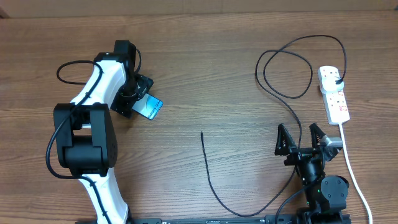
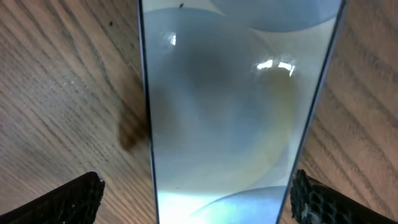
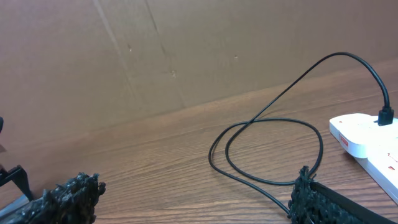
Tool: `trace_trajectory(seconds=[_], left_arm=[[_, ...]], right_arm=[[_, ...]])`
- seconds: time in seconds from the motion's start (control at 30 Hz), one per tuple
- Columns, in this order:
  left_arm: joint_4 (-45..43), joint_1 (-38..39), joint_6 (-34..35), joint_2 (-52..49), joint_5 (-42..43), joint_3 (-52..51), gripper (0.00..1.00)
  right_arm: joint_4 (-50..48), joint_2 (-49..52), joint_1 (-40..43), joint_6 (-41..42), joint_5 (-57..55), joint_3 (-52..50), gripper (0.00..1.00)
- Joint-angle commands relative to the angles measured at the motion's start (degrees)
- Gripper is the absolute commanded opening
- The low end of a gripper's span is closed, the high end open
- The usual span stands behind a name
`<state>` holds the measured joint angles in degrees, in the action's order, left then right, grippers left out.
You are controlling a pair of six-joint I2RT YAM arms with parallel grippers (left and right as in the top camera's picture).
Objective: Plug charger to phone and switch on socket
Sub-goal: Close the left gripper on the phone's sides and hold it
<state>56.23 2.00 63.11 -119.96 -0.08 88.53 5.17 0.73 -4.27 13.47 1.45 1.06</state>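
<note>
My left claw [image 2: 196,196] hangs spread astride the slim blue-lit phone [image 1: 151,108], clasping nothing; my right claw [image 1: 303,142] is spread, empty. The thin black charger cable [image 1: 206,158] lies between them, tip loose. Next, I judge: pinch the phone, fetch that tip.

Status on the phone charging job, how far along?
Done: the charger plug sits in the power strip. In hand: the left gripper, open, straddles the phone without gripping. Left: the connector tip lies loose on the table, apart from the phone; the right gripper is open and empty. The switch position is unreadable.
</note>
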Motion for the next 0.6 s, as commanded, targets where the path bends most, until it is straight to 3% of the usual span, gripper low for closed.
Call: trace_trajectory(seconds=[0.0,0.57], left_arm=[[-0.17,-0.11,1.25,-0.68,-0.35,-0.48,0.99],[-4.33,-0.22,2.91,-0.68,-0.61,-3.69,0.99]], right_arm=[[-0.33,-0.57,-0.22,0.04,-0.55,-0.61,1.00],[-0.33,-0.57,-0.22,0.04,-0.55,-0.61,1.00]])
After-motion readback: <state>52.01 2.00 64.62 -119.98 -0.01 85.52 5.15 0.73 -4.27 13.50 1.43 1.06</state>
